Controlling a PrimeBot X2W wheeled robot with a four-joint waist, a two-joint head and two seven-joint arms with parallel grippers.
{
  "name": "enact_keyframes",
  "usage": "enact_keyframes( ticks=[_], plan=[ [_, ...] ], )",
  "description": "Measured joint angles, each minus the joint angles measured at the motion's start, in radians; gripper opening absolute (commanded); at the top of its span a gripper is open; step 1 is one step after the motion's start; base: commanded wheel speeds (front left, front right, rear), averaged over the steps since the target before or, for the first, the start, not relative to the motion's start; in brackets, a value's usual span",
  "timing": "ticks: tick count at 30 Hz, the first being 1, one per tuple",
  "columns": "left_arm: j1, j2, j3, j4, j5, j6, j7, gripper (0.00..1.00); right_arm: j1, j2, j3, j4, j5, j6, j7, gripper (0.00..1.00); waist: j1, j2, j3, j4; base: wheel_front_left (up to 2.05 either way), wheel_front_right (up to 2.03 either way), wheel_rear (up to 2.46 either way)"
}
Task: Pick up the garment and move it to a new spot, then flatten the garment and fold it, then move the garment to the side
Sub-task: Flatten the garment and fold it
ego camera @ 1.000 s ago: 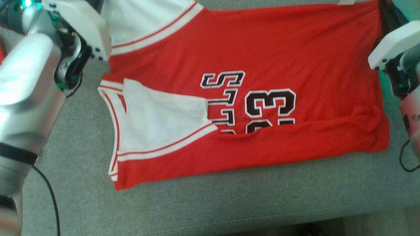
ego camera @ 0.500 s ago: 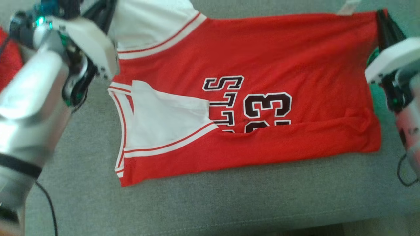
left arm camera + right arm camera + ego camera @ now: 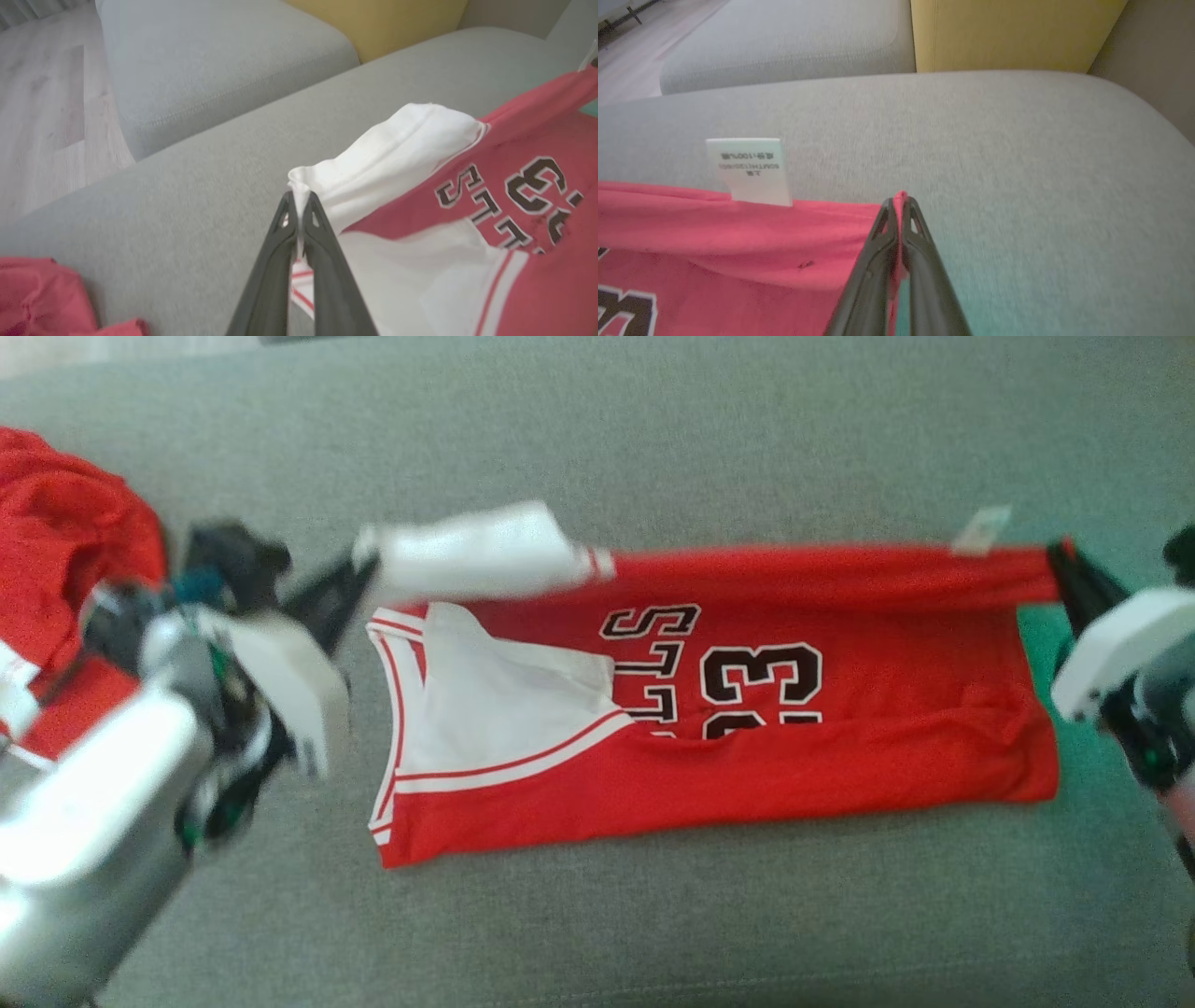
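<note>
Now the far edge is up and coming over: the fold looks under way.

Nearest me, the one jersey has its side edge flat on the grey sofa. A second ago more red showed beyond the lettering. That far edge is now raised and drawn nearer, so I judge flattening done and folding begun. Two grippers hold it: the left gripper is clamped on the white shoulder corner, and the right gripper is pinching the red corner near one white label. Off left is one other red heap, and farthest back one yellow cushion.
</note>
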Motion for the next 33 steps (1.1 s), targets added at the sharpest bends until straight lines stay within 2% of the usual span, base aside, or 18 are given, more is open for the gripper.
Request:
enact_keyframes(
  ticks=[12, 16, 23, 24, 25, 26, 27, 33],
  plan=[
    [0.226, 0.163, -0.069, -0.324, -0.058, 0.088, 0.156, 0.0, 0.178, -0.144, 0.054, -0.211, 0.065, 0.0, 0.227, 0.0, 0.0, 0.0, -0.074, 0.003, 0.0, 0.0, 0.0],
    [0.252, 0.185, -0.089, -0.363, -0.07, 0.098, 0.193, 0.0, 0.223, -0.17, 0.056, -0.268, 0.072, 0.0, 0.293, 0.0, 0.0, 0.0, -0.081, -0.004, 0.0, 0.0, 0.0],
    [0.264, 0.182, -0.123, -0.338, -0.049, 0.108, 0.206, 0.0, 0.271, -0.176, 0.048, -0.337, 0.072, 0.0, 0.383, 0.0, 0.0, 0.0, -0.08, -0.018, 0.0, 0.0, 0.0],
    [0.264, 0.179, -0.124, -0.326, -0.049, 0.108, 0.206, 0.0, 0.278, -0.177, 0.044, -0.344, 0.072, 0.0, 0.385, 0.32, 0.0, 0.0, -0.079, -0.02, 0.0, 0.0, 0.0],
    [0.264, 0.175, -0.127, -0.316, -0.048, 0.107, 0.206, 0.31, 0.285, -0.177, 0.038, -0.349, 0.075, 0.0, 0.397, 1.0, 0.0, 0.0, -0.079, -0.023, 0.0, 0.0, 0.0],
    [0.264, 0.17, -0.129, -0.306, -0.047, 0.107, 0.205, 0.82, 0.289, -0.177, 0.035, -0.352, 0.081, 0.0, 0.409, 1.0, 0.0, 0.0, -0.08, -0.025, 0.0, 0.0, 0.0],
    [0.264, 0.166, -0.131, -0.296, -0.041, 0.107, 0.204, 1.0, 0.293, -0.177, 0.03, -0.357, 0.082, 0.0, 0.413, 1.0, 0.0, 0.0, -0.08, -0.027, 0.0, 0.0, 0.0],
    [0.266, 0.143, -0.101, -0.261, -0.038, 0.161, 0.137, 1.0, 0.305, -0.17, -0.083, -0.383, 0.082, 0.0, 0.386, 1.0, 0.0, 0.0, -0.087, -0.036, 0.0, 0.0, 0.0]
  ],
)
